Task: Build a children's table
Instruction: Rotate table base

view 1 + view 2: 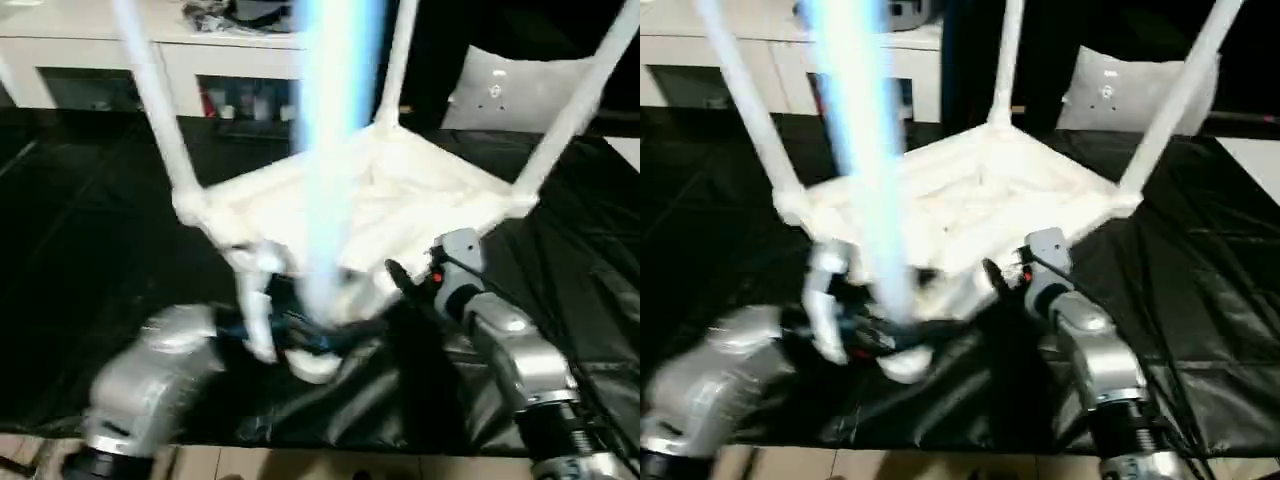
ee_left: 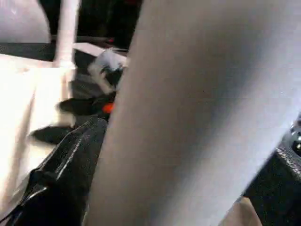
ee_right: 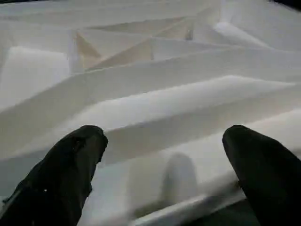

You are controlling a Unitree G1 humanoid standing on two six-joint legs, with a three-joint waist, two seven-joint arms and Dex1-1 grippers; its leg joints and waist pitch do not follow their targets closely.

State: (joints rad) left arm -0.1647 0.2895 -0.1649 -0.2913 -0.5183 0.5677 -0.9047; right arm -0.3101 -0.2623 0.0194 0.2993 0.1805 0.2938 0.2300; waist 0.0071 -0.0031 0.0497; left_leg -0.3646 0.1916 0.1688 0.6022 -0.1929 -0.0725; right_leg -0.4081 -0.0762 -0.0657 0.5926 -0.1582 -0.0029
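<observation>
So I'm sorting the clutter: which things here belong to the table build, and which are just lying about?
Job:
table top, upside down
three fitted legs
fourth leg, near corner

Lying about:
white cabinet
flat white board
black floor sheet

A black sheet [image 1: 90, 250] is covering the work surface, spreading from the left edge to the right edge of the head views and wrinkling into glossy folds along the lower centre; the children's table [image 1: 370, 200] is lying upside down directly on it in the middle of the frame, its ribbed underside facing up and its white legs rising toward the upper edge; at the bottom edge, a strip of pale tiled floor [image 1: 330, 465] is showing below the sheet's hem; along the upper left, a white cabinet [image 1: 130, 65] is standing behind the black sheet.
</observation>
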